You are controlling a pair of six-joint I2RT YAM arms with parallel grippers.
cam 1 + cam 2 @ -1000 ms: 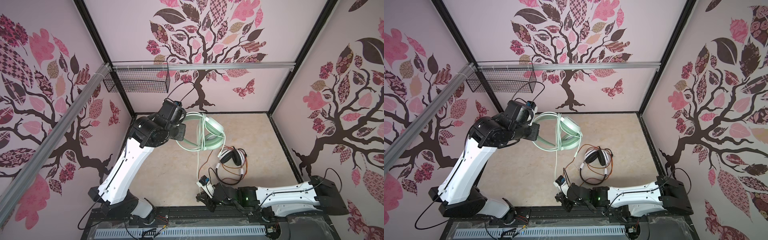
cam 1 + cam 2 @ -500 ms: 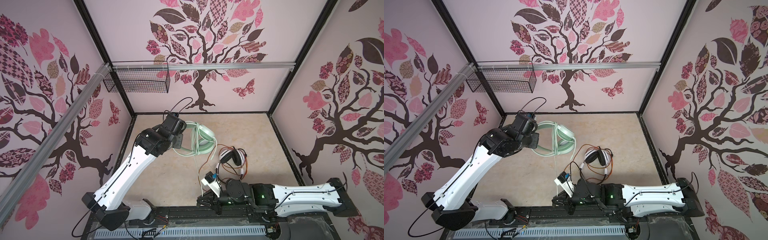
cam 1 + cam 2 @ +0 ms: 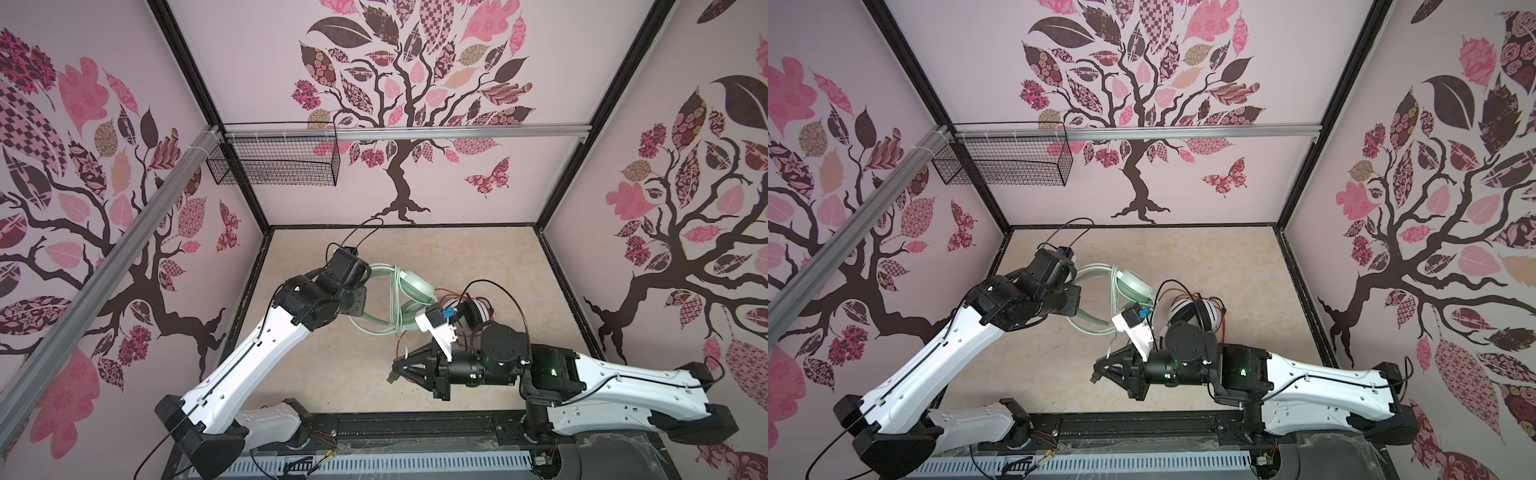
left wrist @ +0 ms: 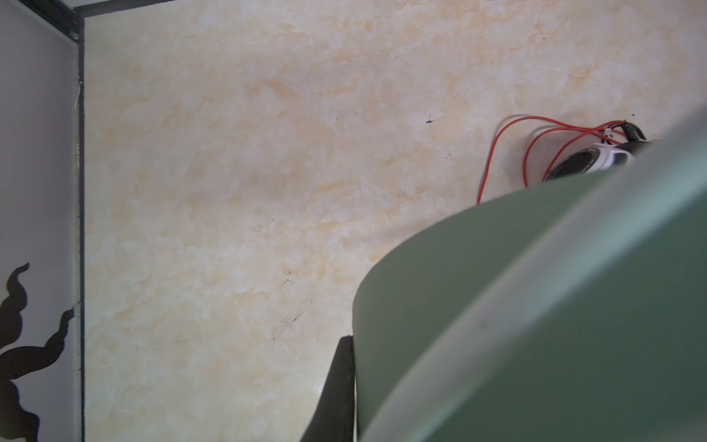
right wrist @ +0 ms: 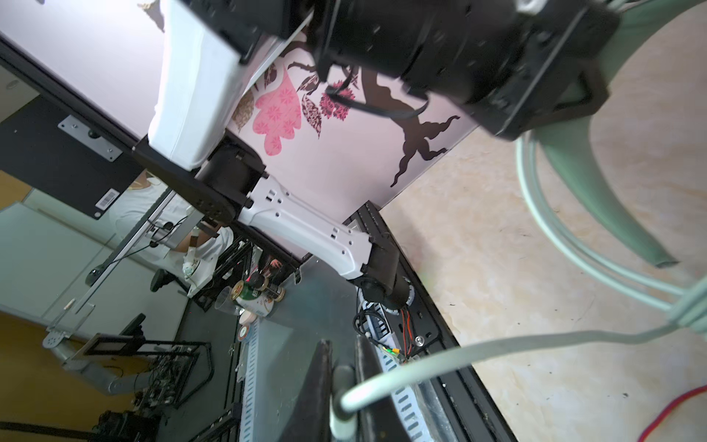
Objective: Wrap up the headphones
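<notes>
While the left gripper (image 3: 362,287) clamps the mint-green headphones (image 3: 414,284), the right gripper (image 5: 343,382) pinches their pale cord (image 5: 497,343).

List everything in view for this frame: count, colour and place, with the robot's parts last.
green headphones: 1, mint green, mid-table
green cord: 1, pale green, looped over the green headphones
striped headphones: 1, white and black, on the table right of the green pair
red cord: 1, orange-red, loose by the striped headphones
basket: 1, black wire, on the back wall rail
table: 1, beige marbled
left gripper: 1, black, shut on the green headband
right gripper: 1, black, shut on the green cord
</notes>
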